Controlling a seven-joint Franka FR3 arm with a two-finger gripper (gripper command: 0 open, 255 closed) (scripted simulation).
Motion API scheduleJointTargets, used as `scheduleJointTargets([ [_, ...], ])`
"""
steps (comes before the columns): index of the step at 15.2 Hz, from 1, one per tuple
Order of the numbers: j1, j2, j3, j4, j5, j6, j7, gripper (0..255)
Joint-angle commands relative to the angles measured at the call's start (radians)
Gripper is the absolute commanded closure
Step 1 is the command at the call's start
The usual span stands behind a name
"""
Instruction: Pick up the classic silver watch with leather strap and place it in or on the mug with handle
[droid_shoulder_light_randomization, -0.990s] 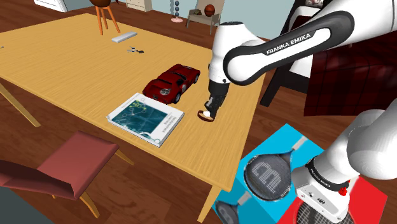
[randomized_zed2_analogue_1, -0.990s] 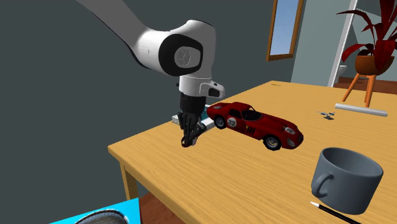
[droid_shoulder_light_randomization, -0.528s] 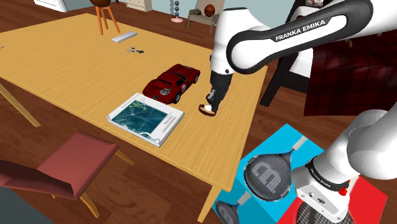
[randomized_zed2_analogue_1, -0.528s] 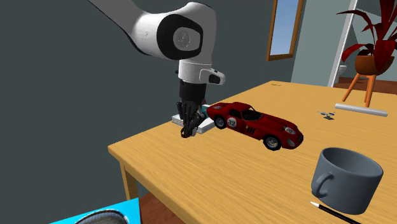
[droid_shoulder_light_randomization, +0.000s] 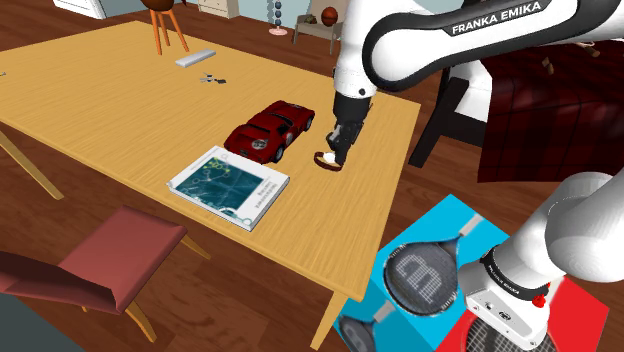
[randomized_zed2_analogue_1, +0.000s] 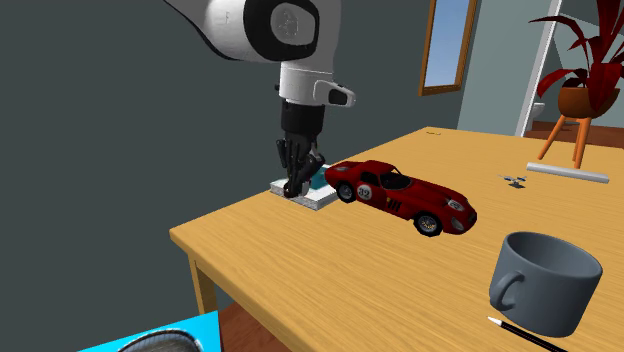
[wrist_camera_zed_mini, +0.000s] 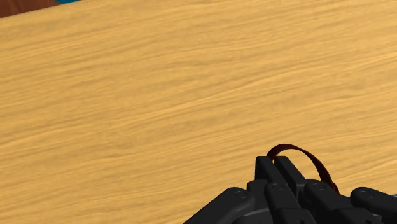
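My hand (droid_shoulder_light_randomization: 334, 157) is closed on the watch (droid_shoulder_light_randomization: 326, 160) and is going up. A second ago it sat low, almost on the worktop (droid_shoulder_light_randomization: 110, 100). Now it hangs clear above the wood just right of the red toy car (droid_shoulder_light_randomization: 270, 130), and the watch has come up with it. In the wrist view the brown strap (wrist_camera_zed_mini: 306, 159) loops out past my fingers, with only bare wood beneath. I judge the pick done and the grip sound so far. The grey mug (randomized_zed2_analogue_1: 545, 282) stands at the second exterior view's near right, well apart from my hand and beyond the car, so the carry across is what remains.
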Motion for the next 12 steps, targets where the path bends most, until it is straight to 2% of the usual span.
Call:
scheduleJointTargets([
  [1,-0.001,-0.010,-0.002,0.017,0.000,-0.028,0.001,255],
  [12,-0.004,-0.046,-0.010,0.131,-0.001,-0.176,0.011,255],
])
